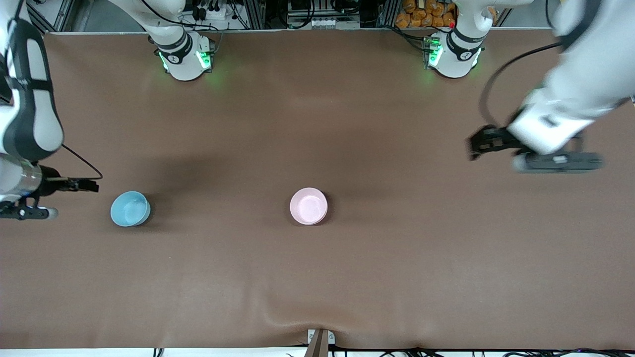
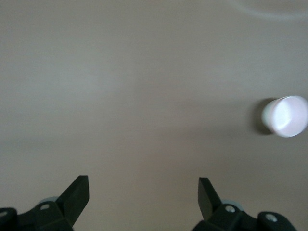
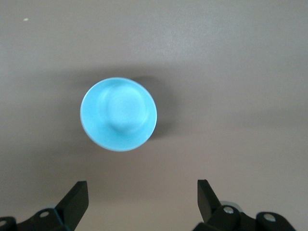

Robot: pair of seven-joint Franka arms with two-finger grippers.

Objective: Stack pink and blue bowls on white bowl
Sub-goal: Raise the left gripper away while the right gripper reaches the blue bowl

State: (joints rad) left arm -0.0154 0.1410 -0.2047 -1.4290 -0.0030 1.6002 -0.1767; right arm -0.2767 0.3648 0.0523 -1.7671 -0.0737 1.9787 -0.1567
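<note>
The light blue bowl (image 1: 130,208) stands upright on the table toward the right arm's end; it also shows in the right wrist view (image 3: 118,114). The pale pink bowl (image 1: 308,206) stands upright near the middle of the table, and shows small in the left wrist view (image 2: 286,116). No separate white bowl shows in any view. My right gripper (image 1: 94,186) is open and empty, in the air beside the blue bowl, its fingertips (image 3: 79,190) apart from the bowl. My left gripper (image 1: 474,145) is open and empty over bare table toward the left arm's end, well away from the pink bowl.
The brown table cover (image 1: 317,287) stretches wide round both bowls. The two arm bases (image 1: 183,57) (image 1: 452,54) stand at the table's edge farthest from the front camera. A small bracket (image 1: 320,339) sits at the edge nearest the front camera.
</note>
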